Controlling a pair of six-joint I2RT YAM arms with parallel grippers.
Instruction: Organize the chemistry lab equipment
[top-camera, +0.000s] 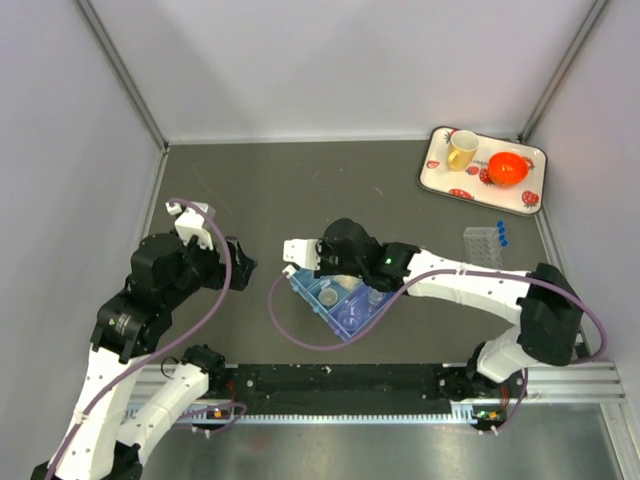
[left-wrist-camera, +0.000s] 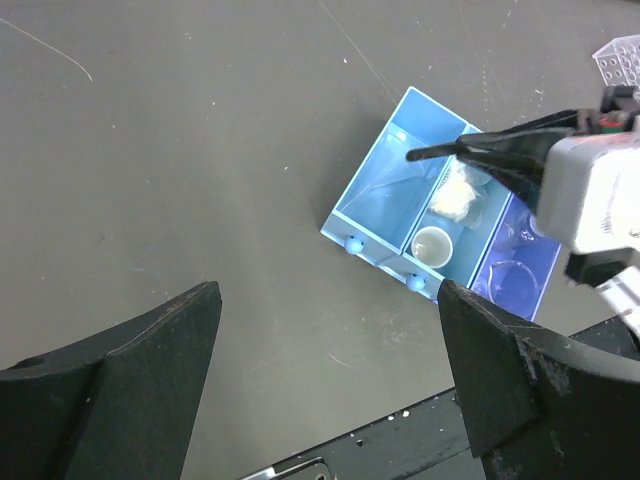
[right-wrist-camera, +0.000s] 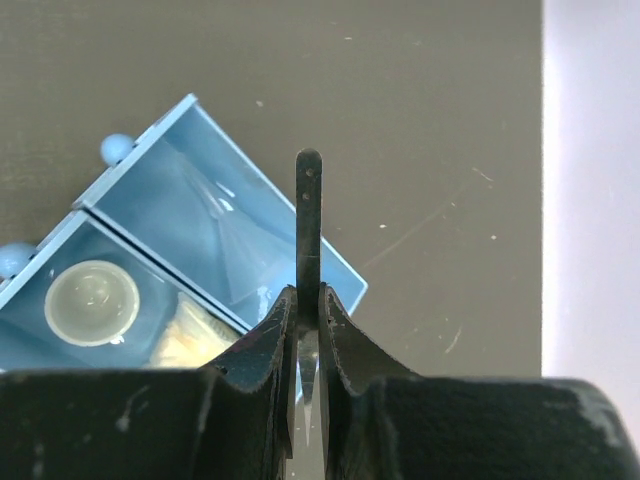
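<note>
Closest to the lens in the right wrist view is the right gripper (right-wrist-camera: 309, 190), its fingers closed on one thin black tool, hanging over the end compartment of the blue tray (right-wrist-camera: 262, 205). That compartment holds the clear funnel (right-wrist-camera: 218, 222), which is hard to make out against the blue. The middle compartment holds one tiny beaker (left-wrist-camera: 432, 245) and, beside it, the small bag of white material (left-wrist-camera: 456, 194). The third compartment shows faint round clear outlines (left-wrist-camera: 515, 272), probably more beakers, though that cannot be told for certain. The left gripper (left-wrist-camera: 328, 295) hovers well back from the tray with its fingers spread wide and empty. Off to the right, well apart from the tray, the clear tube rack (top-camera: 483, 246) stands on the table (top-camera: 250, 190) with blue-capped tubes (top-camera: 500, 232) at one corner. Sorting looks nearly done: no loose item is visible on the table. What may remain is putting down the tool, drawing the right arm clear and perhaps bringing rack and tray together.
</note>
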